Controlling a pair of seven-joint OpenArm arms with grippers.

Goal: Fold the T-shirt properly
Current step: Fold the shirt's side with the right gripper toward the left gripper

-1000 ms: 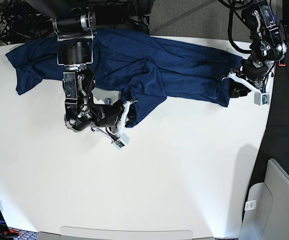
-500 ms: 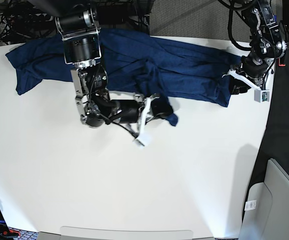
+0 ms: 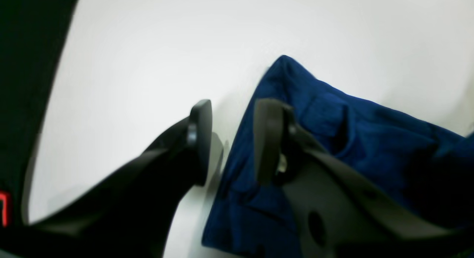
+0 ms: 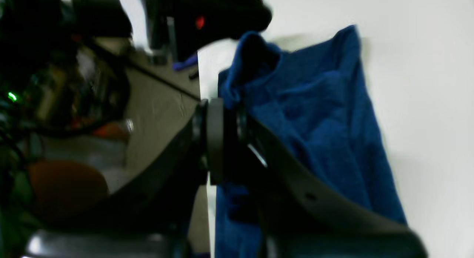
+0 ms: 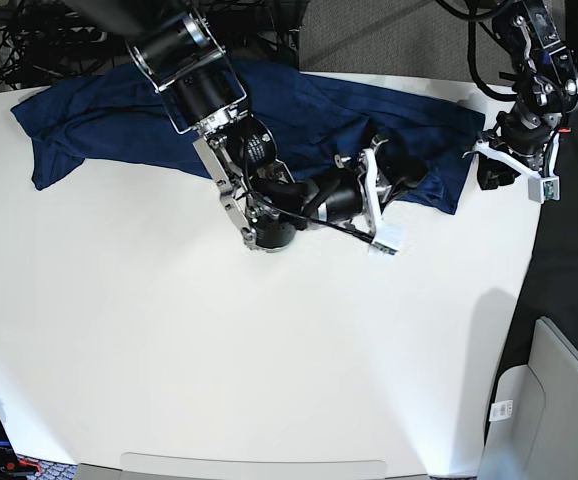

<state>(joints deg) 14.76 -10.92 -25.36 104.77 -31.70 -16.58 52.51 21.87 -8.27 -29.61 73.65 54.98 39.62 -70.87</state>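
The dark navy T-shirt (image 5: 299,110) lies bunched along the far edge of the white table (image 5: 269,350). My right gripper (image 5: 381,180) reaches across to the shirt's right part. In the right wrist view it (image 4: 227,132) is shut on a fold of the fabric (image 4: 314,113). My left gripper (image 5: 484,165) sits at the shirt's right end near the table's right edge. In the left wrist view it (image 3: 233,139) is open. One finger (image 3: 266,139) rests against the shirt's edge (image 3: 370,139), the other (image 3: 200,139) is over bare table.
A black mat (image 5: 569,260) borders the table on the right. A grey bin (image 5: 549,400) stands at the bottom right. Cables and equipment (image 5: 29,40) crowd the far left behind the table.
My right arm has swept to the right with the shirt fold in it, from the table's left-middle to the shirt's right part. My left gripper has shifted slightly right.
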